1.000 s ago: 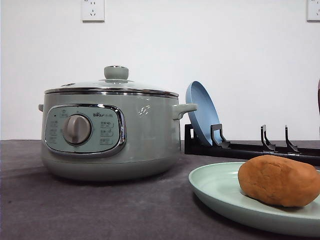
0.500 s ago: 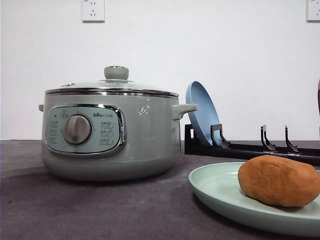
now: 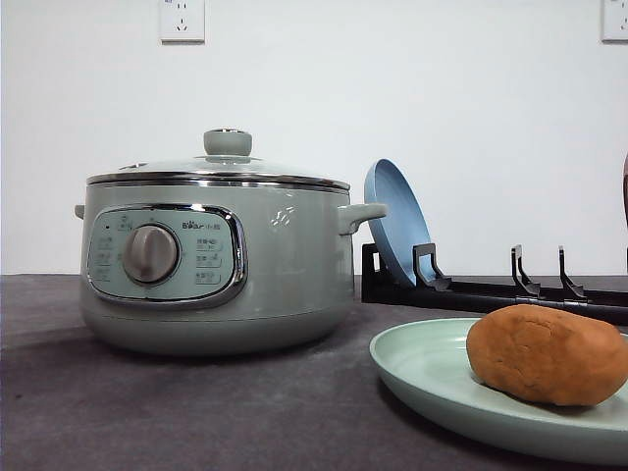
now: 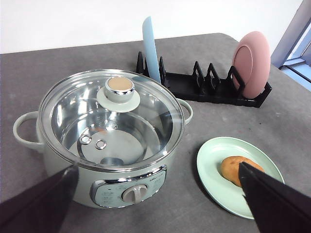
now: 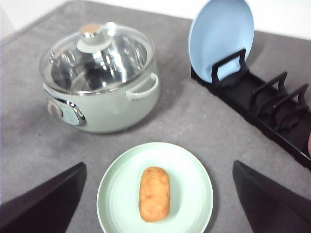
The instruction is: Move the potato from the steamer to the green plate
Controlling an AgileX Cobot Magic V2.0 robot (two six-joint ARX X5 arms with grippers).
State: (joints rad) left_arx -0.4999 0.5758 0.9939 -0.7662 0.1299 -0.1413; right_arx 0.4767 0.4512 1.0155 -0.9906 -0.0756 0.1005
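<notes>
Orange-brown, the potato lies on the green plate, between the spread jaws of the right gripper and well clear of both. The left gripper also has its jaws wide apart, above the steamer, with the potato just beside one fingertip. The steamer's glass lid is on. In the front view the plate's right edge is cut off. A blue plate stands in a black rack on the grey desk.

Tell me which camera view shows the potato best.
The right wrist view: the potato lies whole, seen from above, centred on the green plate. The front view cuts off its right end at the picture's edge. In the left wrist view a finger hides part of it.
</notes>
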